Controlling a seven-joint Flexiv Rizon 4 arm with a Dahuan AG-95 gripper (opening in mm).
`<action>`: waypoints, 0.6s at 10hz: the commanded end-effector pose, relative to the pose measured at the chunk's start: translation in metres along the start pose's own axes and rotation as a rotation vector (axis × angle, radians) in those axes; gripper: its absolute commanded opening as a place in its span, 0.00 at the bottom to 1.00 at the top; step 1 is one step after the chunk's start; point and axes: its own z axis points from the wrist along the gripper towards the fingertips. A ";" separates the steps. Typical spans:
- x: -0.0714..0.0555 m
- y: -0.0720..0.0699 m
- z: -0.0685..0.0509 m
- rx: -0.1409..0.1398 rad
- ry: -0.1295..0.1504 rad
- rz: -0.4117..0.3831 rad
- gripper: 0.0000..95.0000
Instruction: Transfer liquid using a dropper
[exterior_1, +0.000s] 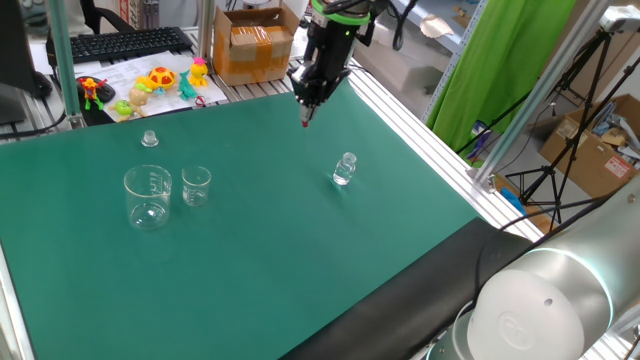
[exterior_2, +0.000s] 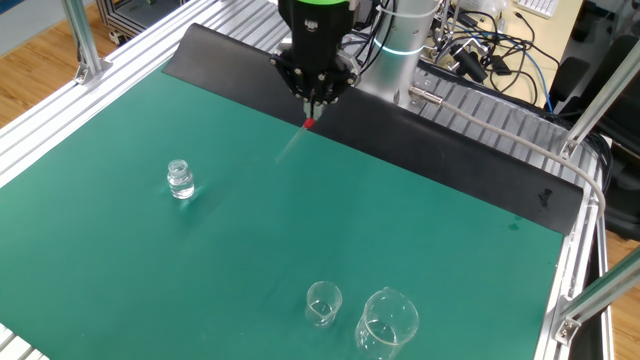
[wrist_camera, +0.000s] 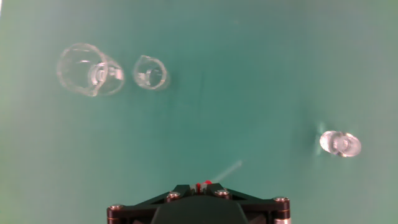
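My gripper (exterior_1: 306, 108) hangs well above the far side of the green mat, shut on the dropper (exterior_2: 308, 125) by its red bulb. The thin clear stem slants down and away from the fingers, seen faintly in the hand view as the dropper (wrist_camera: 225, 170). A large clear beaker (exterior_1: 147, 196) and a small beaker (exterior_1: 196, 186) stand together at the mat's left. The small glass bottle (exterior_1: 345, 169) stands alone to the right, below and in front of the gripper.
A small clear cap-like piece (exterior_1: 150, 138) sits behind the beakers. Aluminium frame rails (exterior_1: 420, 120) border the mat. Toys, a keyboard and a cardboard box (exterior_1: 250, 45) lie beyond the far edge.
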 end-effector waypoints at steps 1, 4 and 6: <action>-0.005 0.014 -0.002 -0.007 0.002 0.041 0.00; -0.012 0.033 0.002 -0.003 -0.004 0.069 0.00; -0.015 0.049 0.002 -0.008 -0.003 0.086 0.00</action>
